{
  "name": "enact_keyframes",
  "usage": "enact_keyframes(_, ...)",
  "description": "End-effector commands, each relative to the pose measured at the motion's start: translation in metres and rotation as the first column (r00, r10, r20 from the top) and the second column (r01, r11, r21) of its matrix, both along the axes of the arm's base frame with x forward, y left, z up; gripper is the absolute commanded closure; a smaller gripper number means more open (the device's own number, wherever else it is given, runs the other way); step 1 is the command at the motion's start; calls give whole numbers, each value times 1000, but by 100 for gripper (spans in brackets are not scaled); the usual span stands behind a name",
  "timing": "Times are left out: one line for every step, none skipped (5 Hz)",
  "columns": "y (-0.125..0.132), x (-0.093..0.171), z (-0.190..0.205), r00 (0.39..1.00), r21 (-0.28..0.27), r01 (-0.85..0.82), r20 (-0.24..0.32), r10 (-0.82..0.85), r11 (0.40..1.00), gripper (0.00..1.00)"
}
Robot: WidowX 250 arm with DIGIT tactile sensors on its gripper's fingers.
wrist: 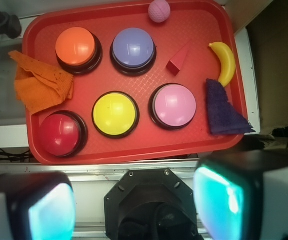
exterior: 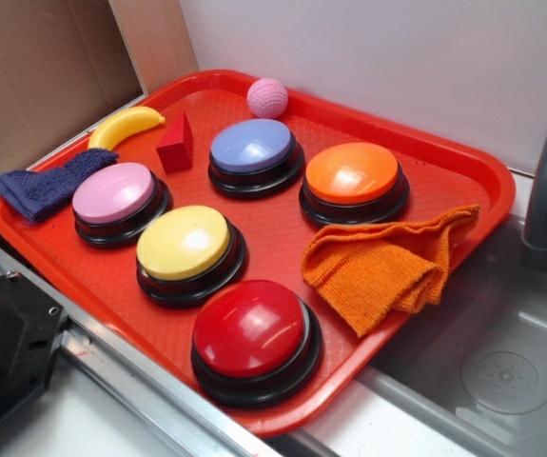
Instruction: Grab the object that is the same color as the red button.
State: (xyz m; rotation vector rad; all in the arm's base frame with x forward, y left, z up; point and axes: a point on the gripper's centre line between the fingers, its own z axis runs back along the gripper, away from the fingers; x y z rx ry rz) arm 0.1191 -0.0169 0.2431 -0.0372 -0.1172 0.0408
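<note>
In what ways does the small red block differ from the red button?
The red block is small with flat faces and a slanted top; the red button is far bigger and domed. The block looks matte; the button is glossy with a black base. The block sits by the banana; the button sits at the opposite corner. Both are red.

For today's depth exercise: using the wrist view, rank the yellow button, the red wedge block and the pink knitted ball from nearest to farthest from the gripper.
1. Yellow button: front row of the tray, just above the gripper, whose jaws stand wide apart.
2. Red wedge block: back row, right of the purple button.
3. Pink knitted ball: at the tray's far rim.
</note>
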Motion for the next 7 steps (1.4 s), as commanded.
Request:
enact_keyframes(0,0,0,1000,0,0,0,0,1000,0)
enact_keyframes(9,25,-12,992,14,-122,46,121,992,0)
enact_keyframes(26,57,-33,957,-7,-281,67,281,960,0)
enact_keyframes(51,91,-64,864,-16,-496,96,495,868,0)
enact_keyframes(76,116,-94,721,-24,-681,158,675,732,0)
enact_keyframes(93,136,-115,617,-26,-772,209,759,635,0)
enact_keyframes(106,145,-135,539,-26,-830,221,813,557,0)
